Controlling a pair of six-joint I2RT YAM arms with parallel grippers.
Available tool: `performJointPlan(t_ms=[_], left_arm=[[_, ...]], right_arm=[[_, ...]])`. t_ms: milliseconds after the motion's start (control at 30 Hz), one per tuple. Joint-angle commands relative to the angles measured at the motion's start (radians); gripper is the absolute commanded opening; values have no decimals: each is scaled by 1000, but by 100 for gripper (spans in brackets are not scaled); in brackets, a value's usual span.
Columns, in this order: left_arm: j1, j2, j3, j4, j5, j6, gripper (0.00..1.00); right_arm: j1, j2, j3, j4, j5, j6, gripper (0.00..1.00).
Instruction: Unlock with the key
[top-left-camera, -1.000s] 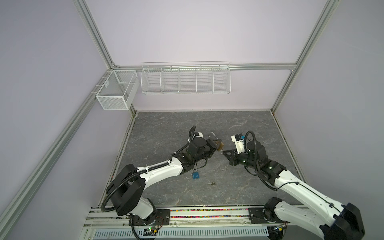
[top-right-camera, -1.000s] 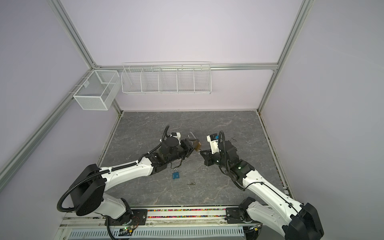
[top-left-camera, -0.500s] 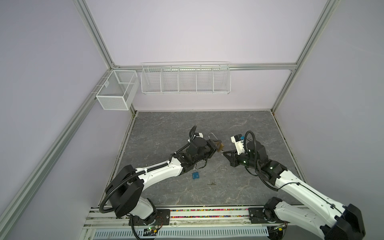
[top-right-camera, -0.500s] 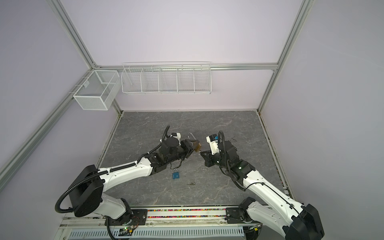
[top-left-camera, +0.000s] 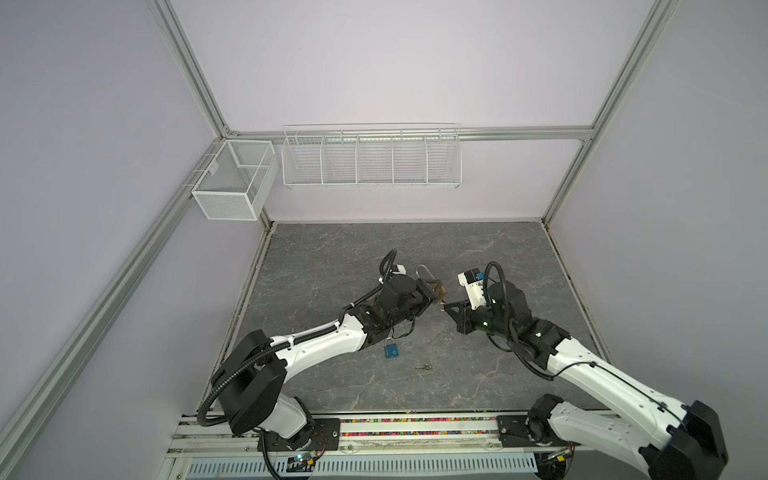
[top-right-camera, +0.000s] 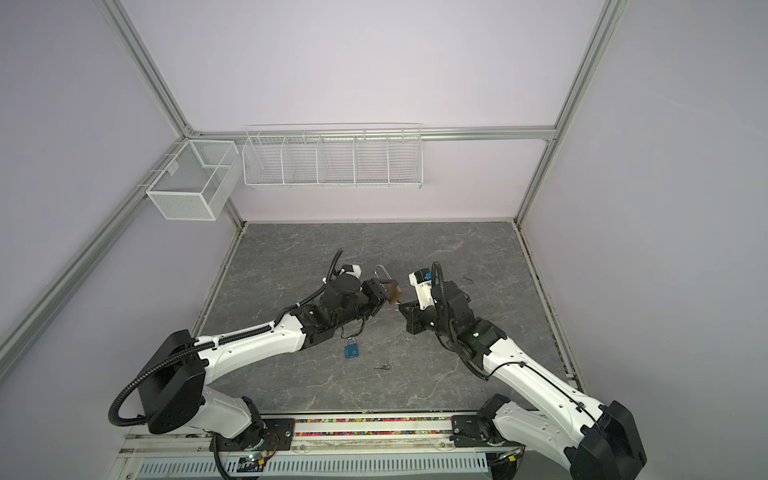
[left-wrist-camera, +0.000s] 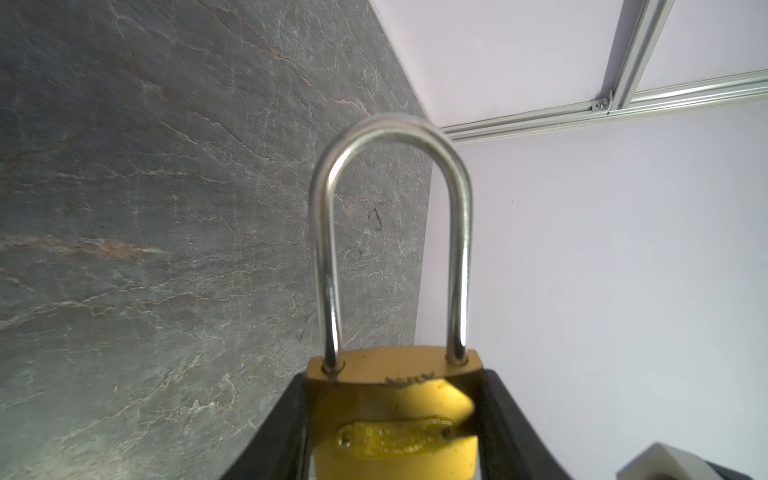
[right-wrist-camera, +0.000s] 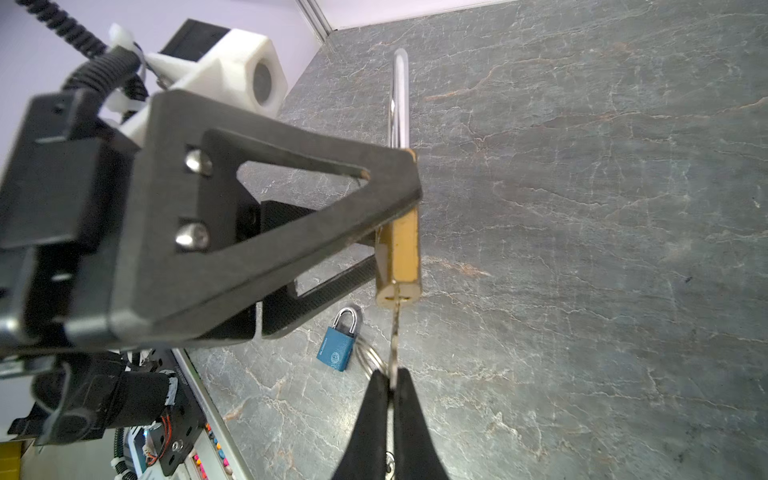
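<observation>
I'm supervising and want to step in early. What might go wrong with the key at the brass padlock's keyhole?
The right gripper pinches the thin key by its head only; it may slip or twist when turned. The left gripper clamps the brass padlock by its sides, so a push could pivot it off line.

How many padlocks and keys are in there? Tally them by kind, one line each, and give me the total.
Padlocks: 2, the brass padlock and the blue padlock.
Keys: 2, the held key at the brass padlock's keyhole and the loose key on the table.
Total: 4.
</observation>
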Motion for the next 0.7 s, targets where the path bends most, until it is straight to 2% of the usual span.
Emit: performJointPlan(t_ms=[0, 100, 233, 467, 667], left_arm=[[-28, -2, 51, 54, -1, 28, 0], [-32, -12, 47, 48, -7, 31, 0], [-32, -23, 33, 24, -47, 55, 0], [-32, -19, -27, 174, -114, 52, 0], [-31, -32, -16, 154, -164, 89, 0]], right_arm=[[3, -20, 28, 14, 73, 26, 6], [-18, -21, 37, -15, 96, 50, 6], [-18, -24, 51, -5, 45, 72, 6], [0, -38, 20, 29, 22, 123, 6], [0, -79, 5, -17, 42, 128, 6]])
